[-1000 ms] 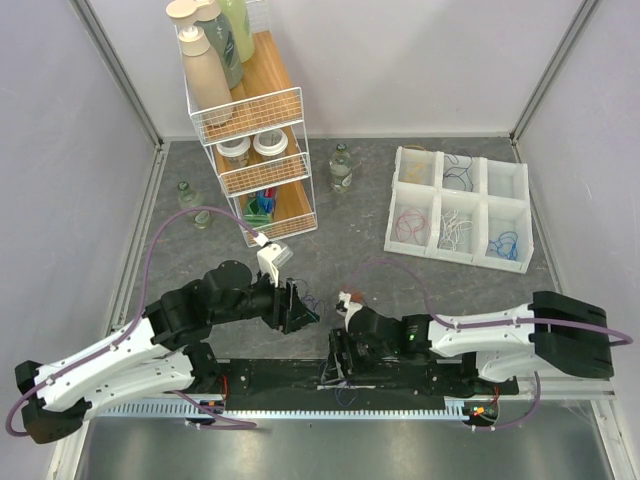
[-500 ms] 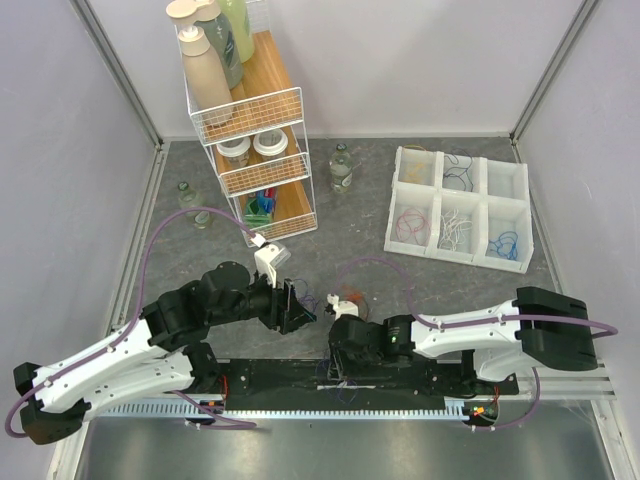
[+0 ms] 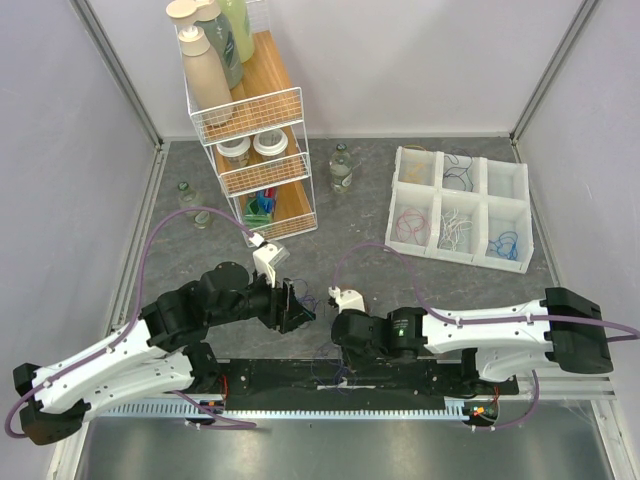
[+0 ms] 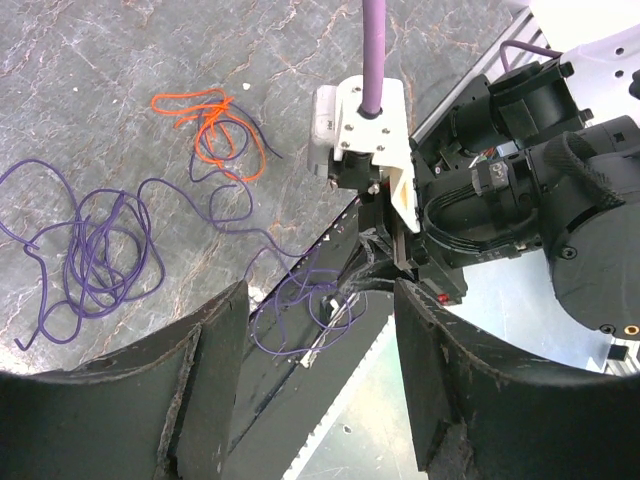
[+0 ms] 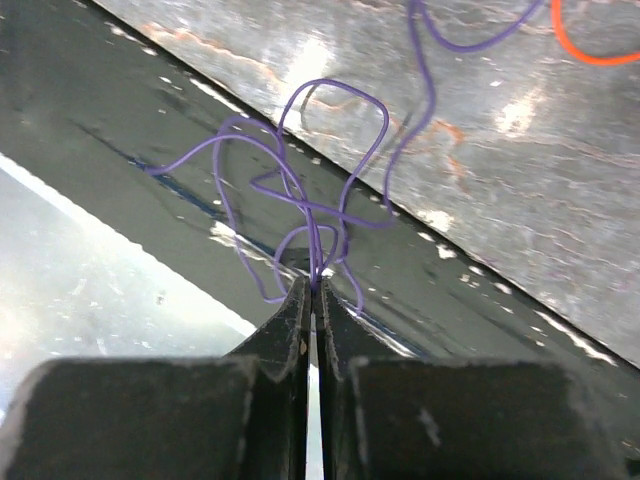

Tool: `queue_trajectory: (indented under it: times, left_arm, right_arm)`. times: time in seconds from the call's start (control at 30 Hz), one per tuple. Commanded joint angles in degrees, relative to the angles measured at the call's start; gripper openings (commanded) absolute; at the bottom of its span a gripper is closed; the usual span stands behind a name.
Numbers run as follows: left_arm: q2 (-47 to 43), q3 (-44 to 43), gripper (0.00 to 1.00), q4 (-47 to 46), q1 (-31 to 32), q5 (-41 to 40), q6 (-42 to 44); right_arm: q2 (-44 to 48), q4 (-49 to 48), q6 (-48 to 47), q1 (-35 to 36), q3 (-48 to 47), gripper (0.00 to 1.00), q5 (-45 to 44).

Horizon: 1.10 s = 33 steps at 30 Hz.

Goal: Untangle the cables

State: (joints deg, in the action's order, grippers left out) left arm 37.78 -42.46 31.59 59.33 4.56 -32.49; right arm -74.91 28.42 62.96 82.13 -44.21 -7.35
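Right gripper [image 5: 313, 285] pinched closed on a strand of the purple cable [image 5: 385, 130] at the middle of the bench's [image 3: 330, 215] near edge, where loops spill onto the black rail [image 3: 270, 375]. The left gripper [image 4: 318, 300] hangs beside it, jaws spread wide. An orange cable [image 4: 215, 135] overlaps the purple one. Labels on the bottles [image 3: 205, 70] at the far left corner are too small to read.

No legible text or labels
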Motion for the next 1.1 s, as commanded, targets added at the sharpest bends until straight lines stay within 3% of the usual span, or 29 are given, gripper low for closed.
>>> queue_trajectory:
  times: [0.0, 0.1, 0.23, 0.4, 0.6, 0.77, 1.07]
  left_arm:
    - [0.7, -0.1, 0.66, -2.8, 0.1, -0.1, 2.0]
    - [0.9, -0.2, 0.66, -2.9, 0.2, 0.5, 1.9]
    - [0.5, 0.3, 0.66, -2.7, 0.2, 0.4, 2.0]
    - [-0.1, 0.9, 0.66, -3.0, 0.2, 0.6, 1.6]
    - [-0.9, 1.1, 0.65, -3.1, 0.2, 0.9, 1.3]
    - [-2.4, 1.8, 0.65, -2.5, 0.2, 0.5, 1.1]
    - [-3.9, 1.9, 0.65, -2.1, 0.2, -0.2, 1.0]
  right_arm:
    - [-0.1, 9.2, -5.0, 0.1, -2.8, 0.1, -3.5]
    - [0.4, 6.6, -4.0, 0.2, -1.9, 0.17, -0.5]
    - [2.2, 3.6, -0.9, 0.2, -0.1, 0.5, 0.4]
    - [2.0, -2.0, 3.7, 0.1, 3.0, 0.67, 1.9]
    - [-1.1, -6.9, 10.2, -0.1, 3.3, 0.65, 1.1]
    - [-2.6, -7.3, 12.5, -0.1, 3.4, 0.49, -1.5]
    - [-3.0, -7.2, 13.9, -0.5, 5.1, 0.46, -2.8]
